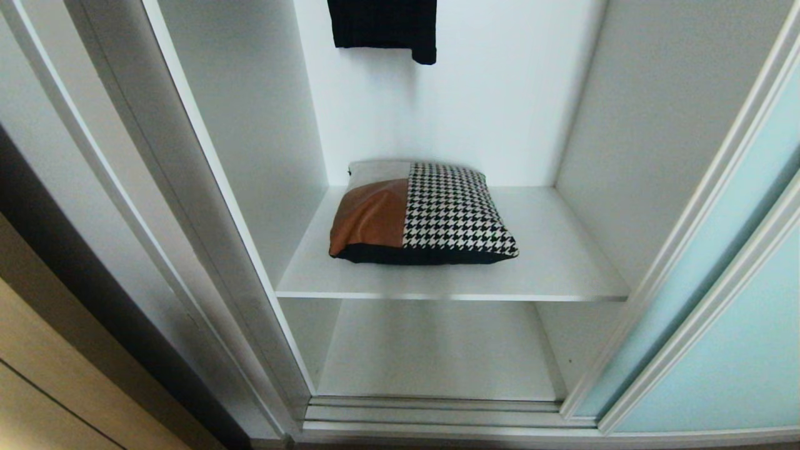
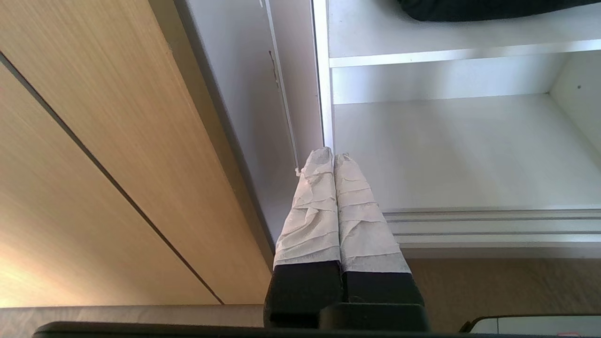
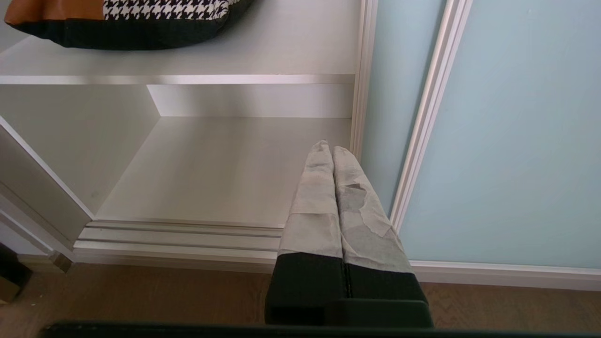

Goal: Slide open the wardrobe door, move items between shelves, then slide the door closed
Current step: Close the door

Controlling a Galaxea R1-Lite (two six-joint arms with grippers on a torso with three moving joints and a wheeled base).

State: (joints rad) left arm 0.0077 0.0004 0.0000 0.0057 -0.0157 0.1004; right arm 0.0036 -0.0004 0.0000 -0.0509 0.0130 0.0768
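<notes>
The wardrobe stands open. A cushion (image 1: 422, 212), tan leather and black-and-white houndstooth with a black back, lies flat on the upper white shelf (image 1: 562, 262). Its edge shows in the right wrist view as the cushion (image 3: 127, 19). The lower shelf (image 1: 437, 350) beneath holds nothing. The frosted aqua sliding door (image 1: 737, 350) is pushed to the right. My left gripper (image 2: 333, 157) is shut and empty, low in front of the wardrobe's left side. My right gripper (image 3: 331, 148) is shut and empty, by the sliding door (image 3: 516, 141). Neither arm shows in the head view.
A small black garment (image 1: 384, 25) hangs above the cushion at the back. A light wooden door (image 2: 94, 164) stands left of the wardrobe. The door tracks (image 1: 431, 412) run along the wardrobe's floor edge, and wooden flooring (image 3: 141, 295) lies in front.
</notes>
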